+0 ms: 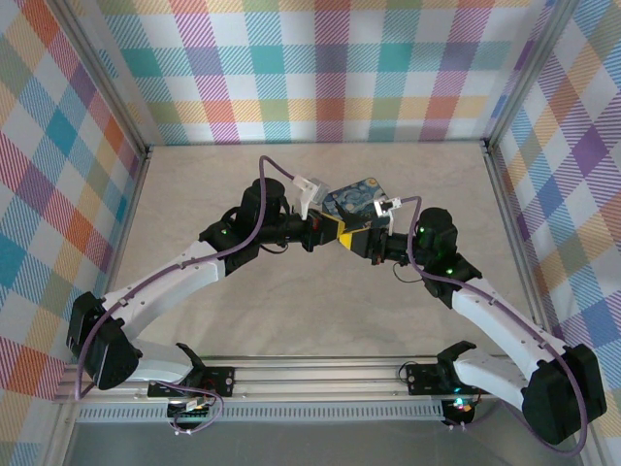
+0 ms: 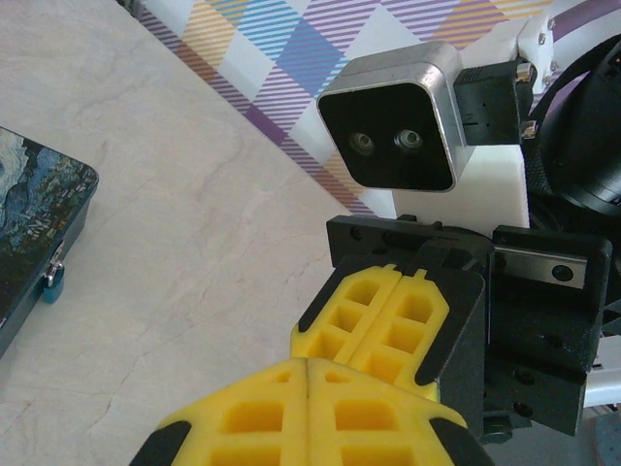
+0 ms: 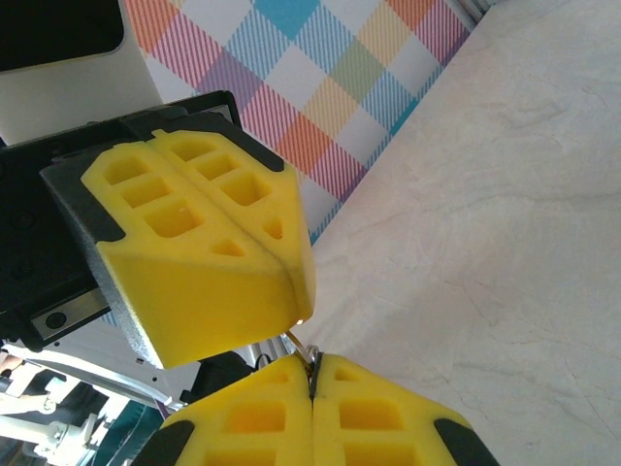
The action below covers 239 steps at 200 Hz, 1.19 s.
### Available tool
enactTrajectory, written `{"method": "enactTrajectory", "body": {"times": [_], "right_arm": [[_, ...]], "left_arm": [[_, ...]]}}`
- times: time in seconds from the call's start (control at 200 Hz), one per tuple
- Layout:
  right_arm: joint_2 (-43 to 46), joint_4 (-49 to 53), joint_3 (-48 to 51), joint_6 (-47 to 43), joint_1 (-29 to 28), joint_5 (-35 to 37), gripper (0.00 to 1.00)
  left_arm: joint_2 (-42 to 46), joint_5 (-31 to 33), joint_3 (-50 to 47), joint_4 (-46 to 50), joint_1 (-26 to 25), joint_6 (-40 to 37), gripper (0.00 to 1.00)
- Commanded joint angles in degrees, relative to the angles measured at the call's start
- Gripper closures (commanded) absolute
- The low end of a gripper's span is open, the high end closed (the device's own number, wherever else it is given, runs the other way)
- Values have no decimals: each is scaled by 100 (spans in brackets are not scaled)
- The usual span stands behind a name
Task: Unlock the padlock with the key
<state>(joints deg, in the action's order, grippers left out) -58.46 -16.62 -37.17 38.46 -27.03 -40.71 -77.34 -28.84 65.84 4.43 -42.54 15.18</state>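
The two grippers meet tip to tip above the table, just in front of the tin. My right gripper (image 3: 312, 377) is shut on the key (image 3: 311, 365), a thin dark sliver with a small ring poking out of the seam between the yellow pads. My left gripper (image 3: 296, 291) is shut too, its tip right against the key's free end; whether it grips that end I cannot tell. From the left wrist, my left gripper (image 2: 306, 363) faces the shut right gripper (image 2: 361, 348). The blue padlock (image 2: 53, 282) hangs on the tin's side, below both grippers.
The blue-and-yellow painted tin (image 1: 354, 199) lies on the beige tabletop (image 1: 291, 301) behind the grippers, also seen as the tin (image 2: 39, 214) at the left edge. Plaid walls enclose the table on three sides. An aluminium rail (image 1: 320, 374) runs along the near edge.
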Motion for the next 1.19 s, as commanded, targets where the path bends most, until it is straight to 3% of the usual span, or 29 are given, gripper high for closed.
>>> {"method": "enactTrajectory", "body": {"times": [0.0, 0.2, 0.39, 0.735, 0.945, 1.19], "right_arm": [[71, 287, -254, -184, -42, 193, 100], [97, 1654, -423, -542, -44, 892, 100], [243, 2458, -336, -678, -6, 1647, 100], [589, 4379, -561, -857, 92, 3667, 100], [964, 5116, -623, -748, 92, 4636, 100], [1237, 5802, -704, -682, 96, 5386, 100]], "left_arm": [[6, 83, 156, -33, 42, -6, 83], [163, 620, 148, 104, 162, 123, 47], [138, 936, 104, 155, 371, 383, 29], [-1103, 1144, 874, 509, 617, 533, 28], [-2475, 975, 2172, 1096, 579, 351, 29], [-4059, 1212, 4032, 2679, 213, -106, 30]]}}
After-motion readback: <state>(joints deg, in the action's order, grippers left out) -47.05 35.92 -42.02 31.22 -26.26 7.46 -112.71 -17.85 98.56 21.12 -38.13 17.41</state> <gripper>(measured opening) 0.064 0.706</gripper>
